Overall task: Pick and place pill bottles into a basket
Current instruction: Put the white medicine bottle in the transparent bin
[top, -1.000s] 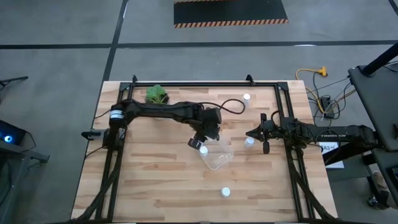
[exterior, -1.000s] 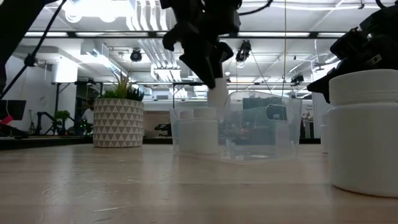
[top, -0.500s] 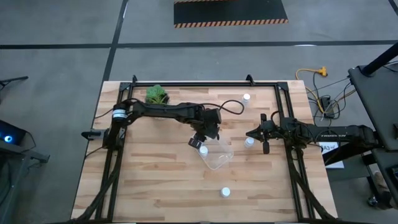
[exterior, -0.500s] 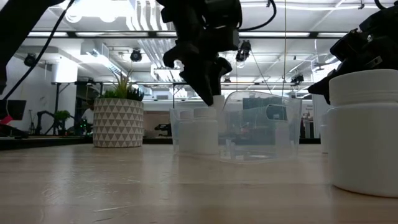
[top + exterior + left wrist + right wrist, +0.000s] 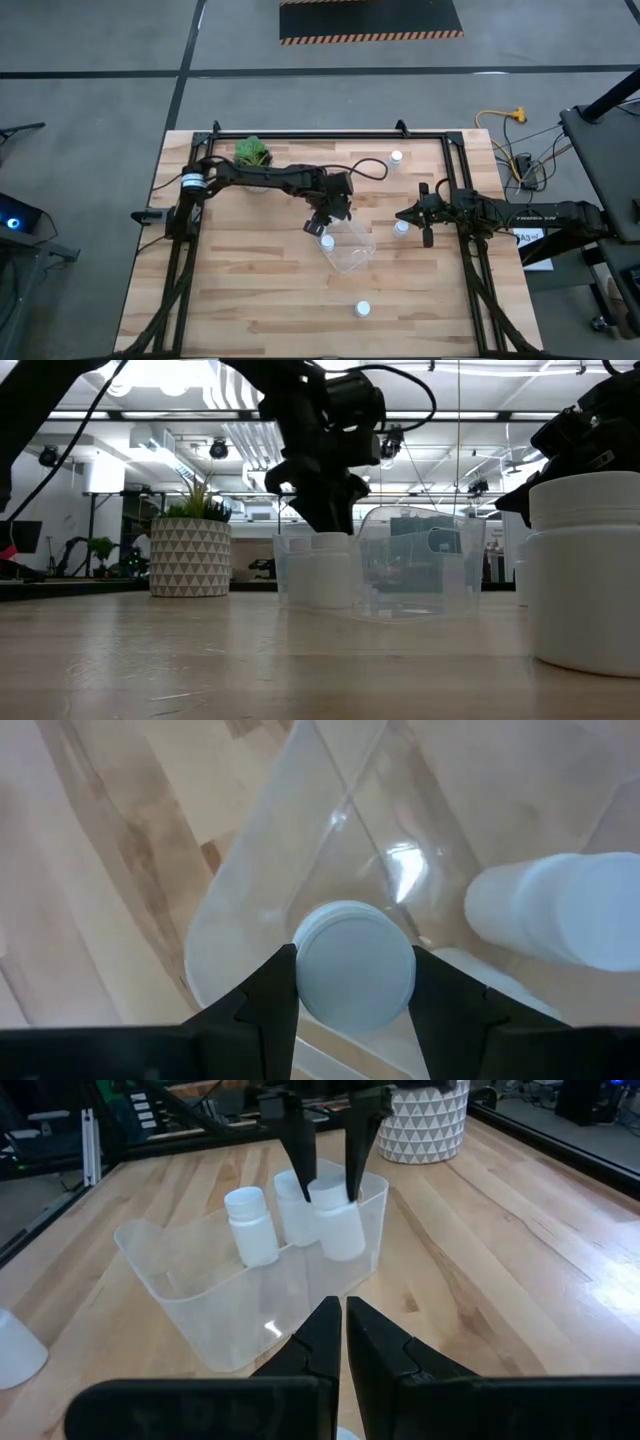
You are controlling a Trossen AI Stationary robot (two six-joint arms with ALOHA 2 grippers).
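Note:
The basket point(image 5: 350, 250), a clear plastic tray, stands mid-table, and two pill bottles point(image 5: 250, 1225) point(image 5: 288, 1205) stand upright inside it. My left gripper point(image 5: 327, 230) reaches down over the basket's left end, shut on a third white pill bottle point(image 5: 335, 1220) that sits low inside the basket. My right gripper point(image 5: 424, 226) waits shut at the table's right, beside a loose bottle point(image 5: 401, 228). Other bottles stand at the far side point(image 5: 397, 157) and near the front edge point(image 5: 362, 309). My left gripper pinches the bottle's round cap point(image 5: 308, 978) by its two sides between the two fingers point(image 5: 298, 1150). The fingers come from above, slanting down. The bottle stands upright below them, inside the basket's walls; I cannot tell whether its base touches the basket's floor.
A white patterned pot with a green plant point(image 5: 252, 153) stands at the far left corner. Black frame rails point(image 5: 300, 134) run along the table's far and side edges. In the low view, one loose bottle point(image 5: 585, 570) fills the right foreground.
My left gripper has come down with the bottle, still shut on it. The bottle was above the basket's rim a second ago and now sits down between the basket's walls, next to the other bottles.

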